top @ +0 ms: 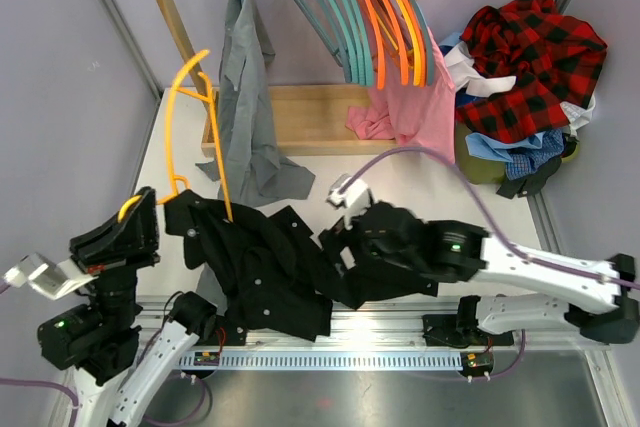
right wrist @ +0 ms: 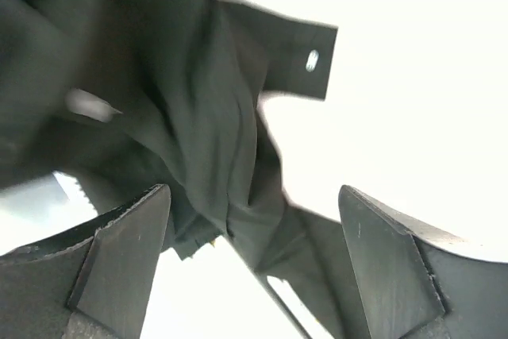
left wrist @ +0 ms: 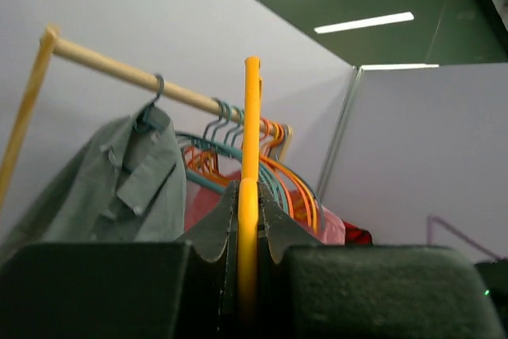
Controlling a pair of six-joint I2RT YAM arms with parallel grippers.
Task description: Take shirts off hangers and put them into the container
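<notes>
Pinches the orange hanger [left wrist: 251, 156] tight between the left fingers [left wrist: 213, 232], spreads the right fingers [right wrist: 119, 252] wide over the crumpled black shirt [right wrist: 198, 140] on the desk [top: 430, 192], shirt lying between them, ungripped.

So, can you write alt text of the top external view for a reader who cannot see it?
A black shirt lies crumpled on the table; the left gripper grips an orange hanger running into it, the right gripper is open beside it. Behind, a grey shirt hangs on the rack; a plaid shirt tops the container.
</notes>
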